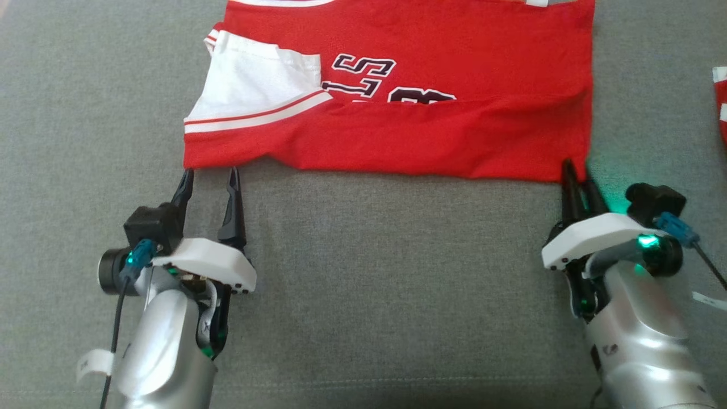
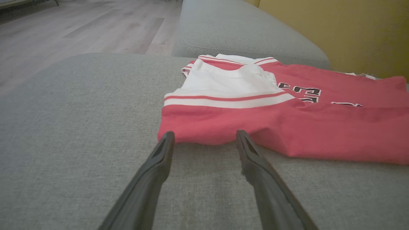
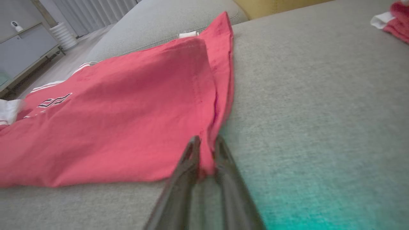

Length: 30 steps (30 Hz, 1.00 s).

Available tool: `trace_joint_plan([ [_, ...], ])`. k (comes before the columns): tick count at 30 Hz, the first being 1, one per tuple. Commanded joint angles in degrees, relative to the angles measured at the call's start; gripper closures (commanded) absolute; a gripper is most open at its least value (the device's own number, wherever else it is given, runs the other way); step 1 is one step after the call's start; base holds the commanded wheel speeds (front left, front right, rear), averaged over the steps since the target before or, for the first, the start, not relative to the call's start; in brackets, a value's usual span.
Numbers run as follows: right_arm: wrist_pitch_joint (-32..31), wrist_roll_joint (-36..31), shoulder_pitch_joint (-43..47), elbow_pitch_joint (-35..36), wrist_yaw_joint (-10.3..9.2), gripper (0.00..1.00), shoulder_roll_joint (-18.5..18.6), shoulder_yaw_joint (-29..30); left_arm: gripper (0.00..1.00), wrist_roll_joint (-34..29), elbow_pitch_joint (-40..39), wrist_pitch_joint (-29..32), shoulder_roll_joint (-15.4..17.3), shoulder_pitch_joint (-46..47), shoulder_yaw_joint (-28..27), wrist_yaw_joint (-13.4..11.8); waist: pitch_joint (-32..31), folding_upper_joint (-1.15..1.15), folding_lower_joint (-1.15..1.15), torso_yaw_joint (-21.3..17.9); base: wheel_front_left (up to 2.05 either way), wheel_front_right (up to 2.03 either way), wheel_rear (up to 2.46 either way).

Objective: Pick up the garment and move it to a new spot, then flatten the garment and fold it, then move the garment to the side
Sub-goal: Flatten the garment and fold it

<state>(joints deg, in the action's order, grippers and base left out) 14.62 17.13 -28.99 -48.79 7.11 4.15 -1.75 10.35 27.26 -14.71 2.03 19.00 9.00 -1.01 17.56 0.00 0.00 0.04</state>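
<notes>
Found the left pincer (image 1: 209, 173) low on the grey cushion (image 1: 369, 295), fingers spread well apart and gripping nothing, tips just touching the near hem of the garment (image 1: 409, 136) at one corner. Found the right pincer (image 1: 578, 177) at the other near corner, fingers drawn close together with a lick of red cloth between them. Could not tell, through the right wrist view's blur, whether clamped fast or only closing.

Saw the garment spread between and beyond both pincers, with a flap of red just ahead of the tips lapped over the lower part of the black lettering (image 1: 363, 74). Noted the white sleeve panel (image 1: 255, 85) just beyond the left pincer, turned in over the chest. Spotted another red-and-white cloth (image 1: 721, 102) well off to the outer side of the right pincer, apart from the work.

Judged the step in hand to be taking both near corners, ready for a fold or a smoothing pull. Thought it best to:
- work the left pincer's lower finger under the hem before closing, to catch every layer and not the top one alone;
- match the right pincer's bite in depth;
- raise both together and level, hem kept taut between them, to avoid a skewed crease;
- mind the turned-in sleeve, likely to drag or bunch.
</notes>
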Motion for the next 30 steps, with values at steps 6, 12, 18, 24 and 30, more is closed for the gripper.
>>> trace_joint_plan([
  [6,0.1,1.4,-1.7,-0.2,0.37,1.00,-0.5,-2.9,0.00,0.9,-1.2,-0.3,0.9,0.7,-2.0,0.2,-0.2,0.00,0.00,-0.2,0.00,0.00,0.00],
  [12,0.3,1.1,-2.2,0.7,0.37,1.00,2.1,-1.5,0.00,2.0,-0.6,-0.3,0.9,0.5,-1.8,1.3,-0.6,0.00,0.00,-0.8,0.00,0.00,0.00],
  [18,0.4,0.0,-2.9,1.2,0.37,1.00,4.0,-0.7,0.00,3.9,0.1,-0.3,0.9,0.1,-1.3,2.7,-0.9,0.00,0.00,-1.3,0.00,0.00,0.00],
  [24,0.4,-0.9,-2.9,1.4,0.37,1.00,4.7,0.2,0.00,7.8,-0.6,-0.3,0.9,-0.6,-0.3,4.7,-1.2,0.00,0.00,-1.6,0.00,0.00,0.00],
  [30,0.4,-1.6,-2.7,1.9,0.37,1.00,3.8,0.0,0.00,12.6,0.3,-0.3,0.9,-0.3,-0.6,5.1,-0.9,0.00,0.00,-2.3,0.00,0.00,0.00],
])
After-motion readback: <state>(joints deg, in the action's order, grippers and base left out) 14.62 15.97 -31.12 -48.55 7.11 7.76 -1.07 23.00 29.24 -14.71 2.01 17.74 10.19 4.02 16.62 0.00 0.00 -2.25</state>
